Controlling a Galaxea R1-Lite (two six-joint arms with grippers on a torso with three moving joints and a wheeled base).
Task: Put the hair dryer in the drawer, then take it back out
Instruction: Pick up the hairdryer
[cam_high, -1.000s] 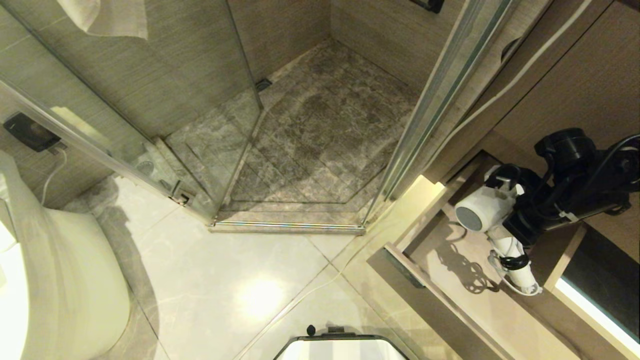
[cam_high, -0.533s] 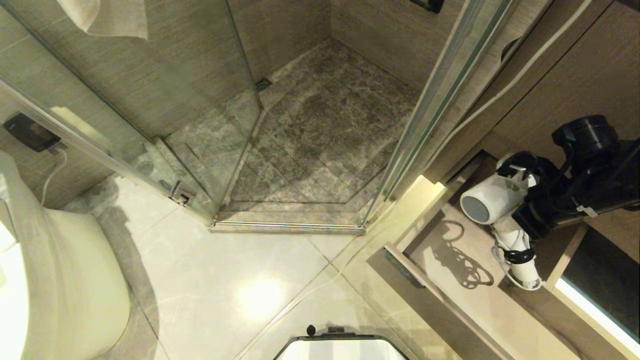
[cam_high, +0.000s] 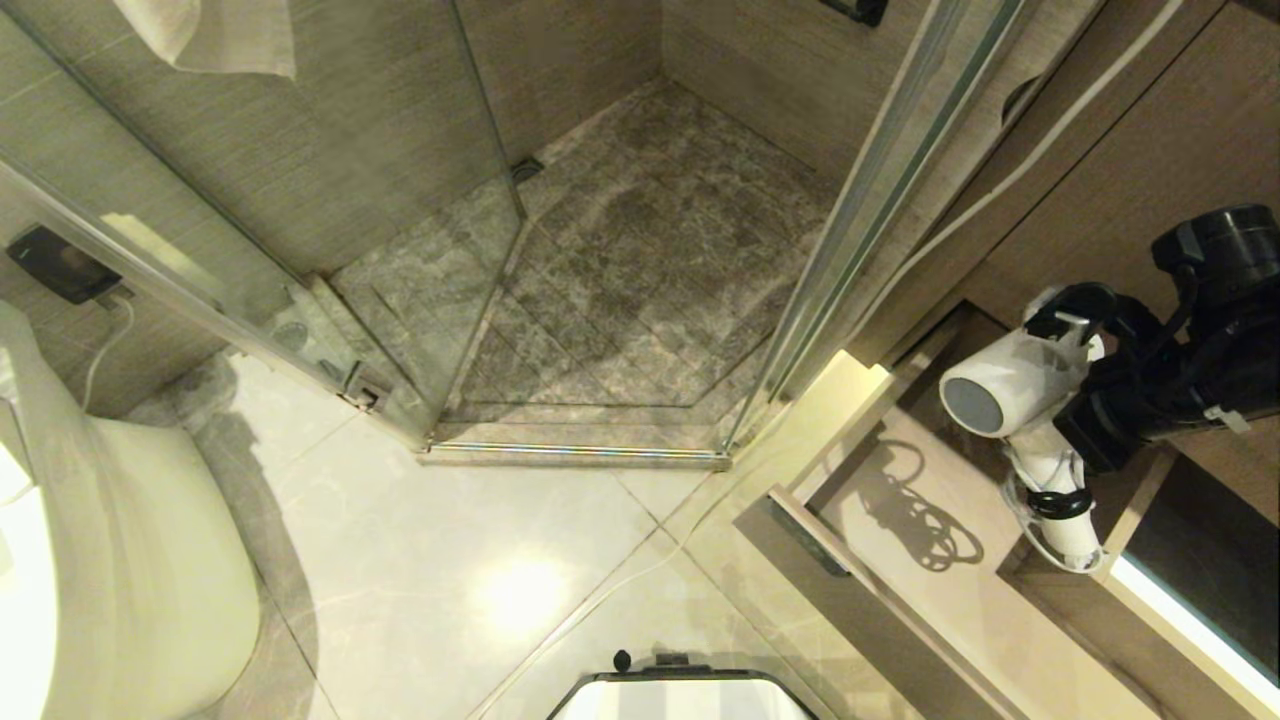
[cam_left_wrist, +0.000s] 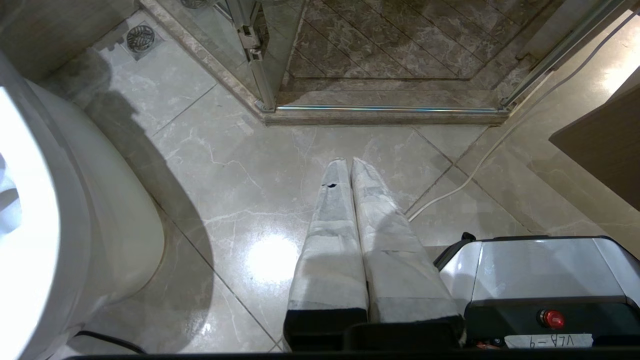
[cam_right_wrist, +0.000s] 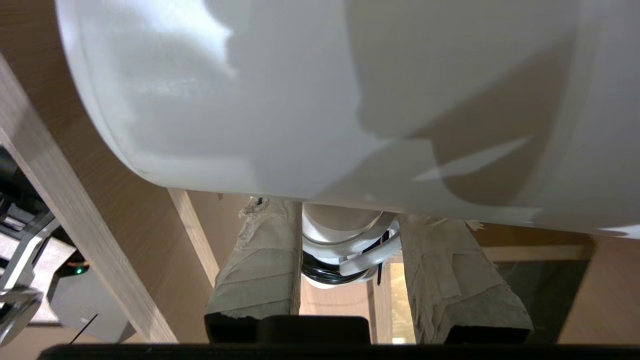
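The right claw (cam_high: 1062, 415) is clamped on the hair dryer (cam_high: 1010, 385), its 2 tape-wrapped fingers (cam_right_wrist: 260, 260) pressing either side of the white handle just below the fat barrel. In the right wrist view the barrel fills the upper frame and loops of white cord sit between the fingers. In the head view the hair dryer hangs in the air above the open drawer (cam_high: 930, 590), touching nothing but the claw; its round dark grey end faces out toward the shower, the handle points down and toward the robot, and the coiled cord (cam_high: 1060, 520) is bundled around the handle's lower end with a dark band. Its shadow (cam_high: 915, 515) falls on the drawer's bare floor. The drawer stands pulled out from the wood-grain cabinet (cam_high: 1150, 170), with a small dark label plate (cam_high: 810, 540) on its front. A lit strip (cam_high: 1190, 620) glows under the edge at the right.

The left claw (cam_left_wrist: 350, 162) hangs parked over the pale tiled floor (cam_high: 480, 540), its 2 wrapped fingers pressed together and holding nothing. Beside it sits the robot's base (cam_left_wrist: 540, 270) with a red button. Farther out are the glass shower enclosure (cam_high: 620, 300) and a white toilet (cam_high: 130, 560) at the left.
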